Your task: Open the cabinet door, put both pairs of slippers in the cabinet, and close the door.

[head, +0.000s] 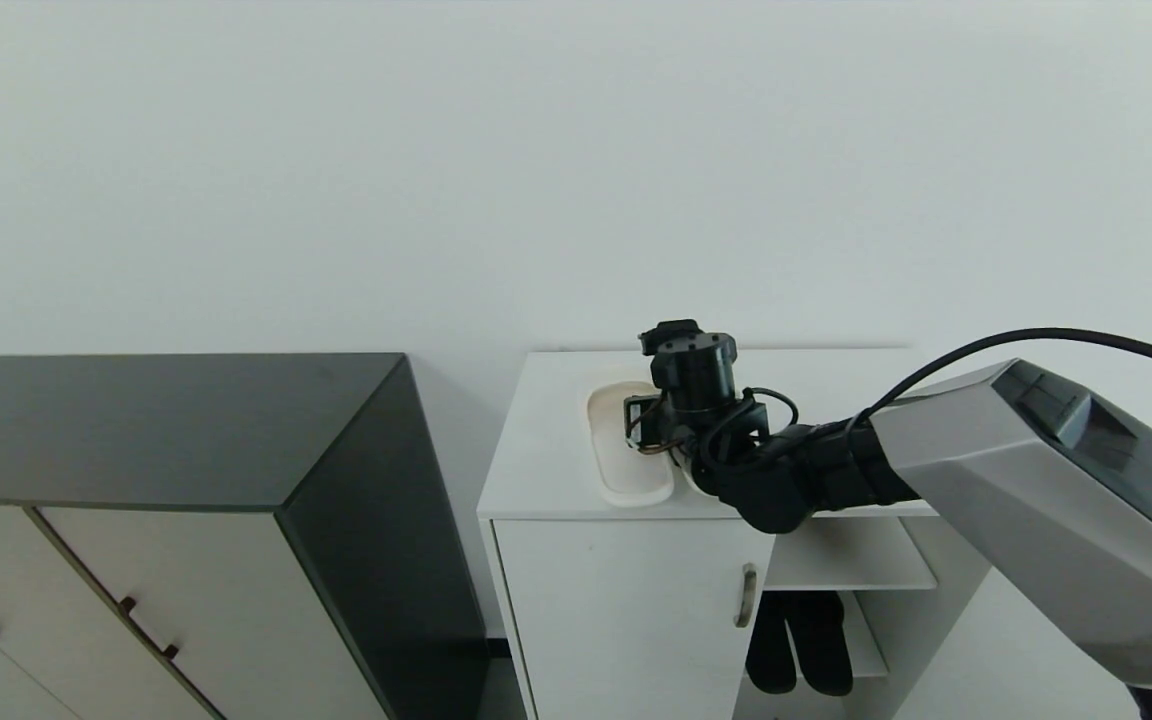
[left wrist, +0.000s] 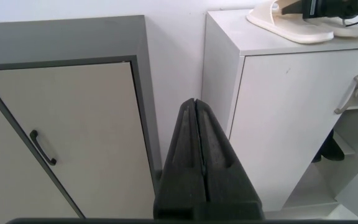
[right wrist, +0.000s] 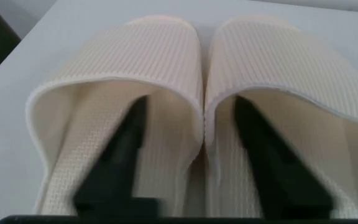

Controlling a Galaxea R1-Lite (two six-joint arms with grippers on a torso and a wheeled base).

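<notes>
Right hand [right wrist: 190, 112] spread, one finger inside each cream slipper [right wrist: 135, 62] on the cabinet [head: 546, 460] top. Left hand [left wrist: 195, 118] fully closed, holding nothing.

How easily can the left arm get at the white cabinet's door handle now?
Probably yes, easily: nothing stands between the shut left tool and the door handle; the right tool is up on the cream slippers.

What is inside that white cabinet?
Black slippers lie on the lower shelf in the cabinet's open right side, under the upper shelf. The door covers the left side, so whatever is behind it cannot be seen.
</notes>
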